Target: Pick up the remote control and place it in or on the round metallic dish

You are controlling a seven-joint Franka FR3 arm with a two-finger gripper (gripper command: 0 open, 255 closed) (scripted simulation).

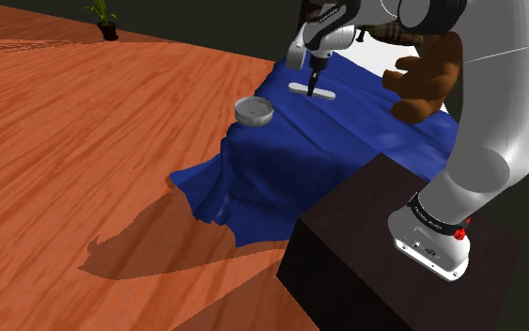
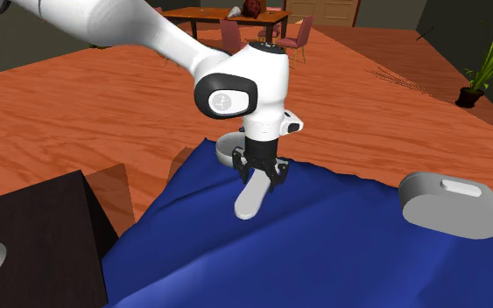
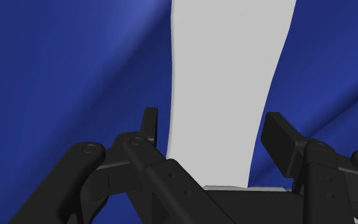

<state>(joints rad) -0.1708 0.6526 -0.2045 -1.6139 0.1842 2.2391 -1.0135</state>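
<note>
Blue cloth (image 1: 300,160) carries the grey remote (image 2: 249,203); I see the gripper (image 2: 259,179) spread astride it, the dish (image 1: 254,111) near on the same cloth.

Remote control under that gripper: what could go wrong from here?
The gripper straddles the pale remote control with open fingers; closing, they might pinch the wrinkled blue cloth too. The round dish looks shorter than the remote, which may overhang and tip out.

Shoulder behind stand (image 1: 365,235) — second sidelong, nearer; share remote (image 1: 326,94).
</note>
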